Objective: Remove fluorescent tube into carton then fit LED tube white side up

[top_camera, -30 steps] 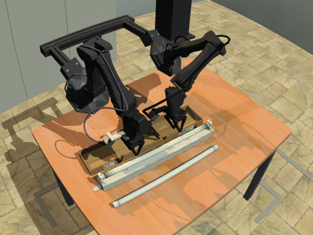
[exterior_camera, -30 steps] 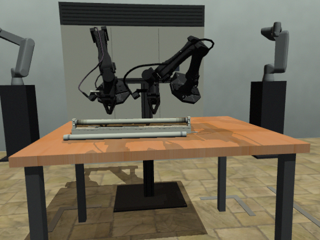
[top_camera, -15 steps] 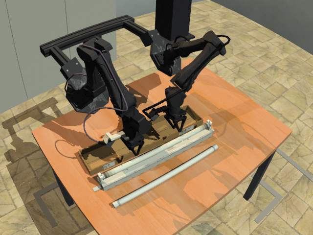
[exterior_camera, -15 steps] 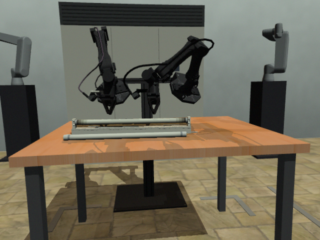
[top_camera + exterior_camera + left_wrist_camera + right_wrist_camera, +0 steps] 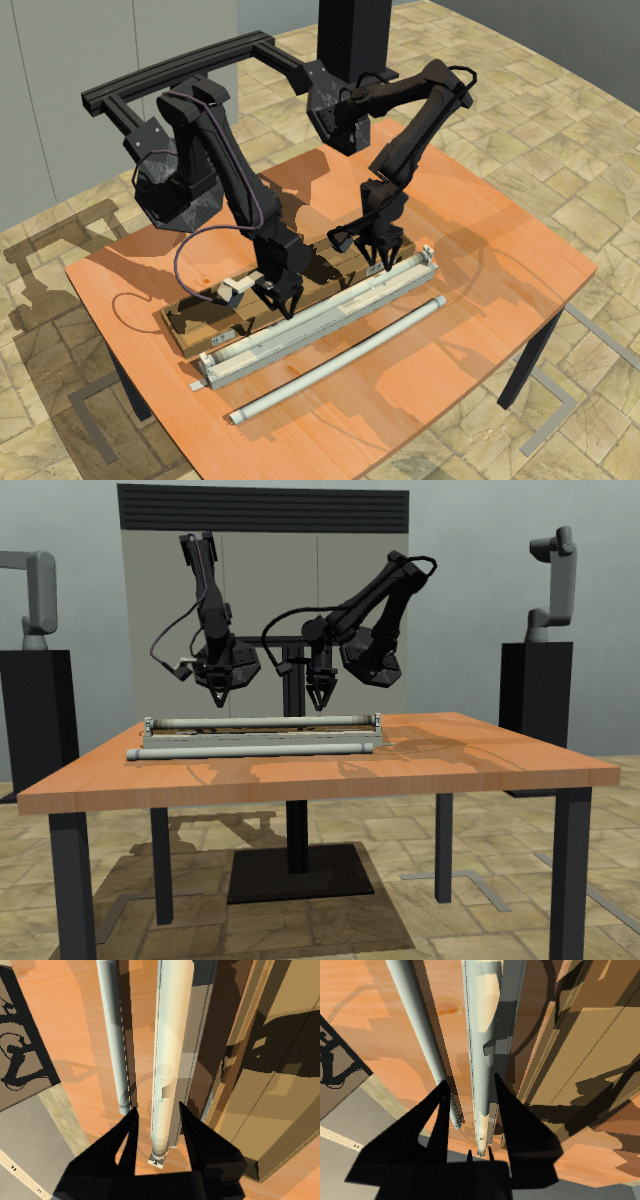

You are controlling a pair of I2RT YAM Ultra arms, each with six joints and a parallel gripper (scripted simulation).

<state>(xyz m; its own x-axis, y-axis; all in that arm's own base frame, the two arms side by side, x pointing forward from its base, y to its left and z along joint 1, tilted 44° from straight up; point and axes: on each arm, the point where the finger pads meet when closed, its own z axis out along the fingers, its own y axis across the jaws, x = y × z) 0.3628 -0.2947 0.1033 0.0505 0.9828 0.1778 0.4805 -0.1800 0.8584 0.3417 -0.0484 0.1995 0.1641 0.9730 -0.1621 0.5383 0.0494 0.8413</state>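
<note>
The old tube [image 5: 320, 306] [image 5: 268, 721] [image 5: 172, 1035] [image 5: 480, 1080] has darkened ends and sits in the fixture [image 5: 320, 330] [image 5: 258, 741] between its lampholders [image 5: 206, 364] [image 5: 428, 253]. The loose LED tube [image 5: 338, 359] [image 5: 248, 750] [image 5: 114, 1020] [image 5: 418, 1022] lies on the bench in front; which side is up is unclear. The carton [image 5: 199, 347] [image 5: 280, 1105] [image 5: 600, 1045] stands behind the fixture, seemingly flat. My left gripper [image 5: 381, 267] [image 5: 320, 706] [image 5: 158, 1108] and right gripper [image 5: 287, 314] [image 5: 220, 703] [image 5: 471, 1078] are open and empty, pointing down above the old tube's level.
The bench [image 5: 496, 258] [image 5: 465, 769] extends past both ends of the fixture. The fixture lies close between the carton and the loose tube. Both arms reach over the carton from the rear frame [image 5: 180, 67].
</note>
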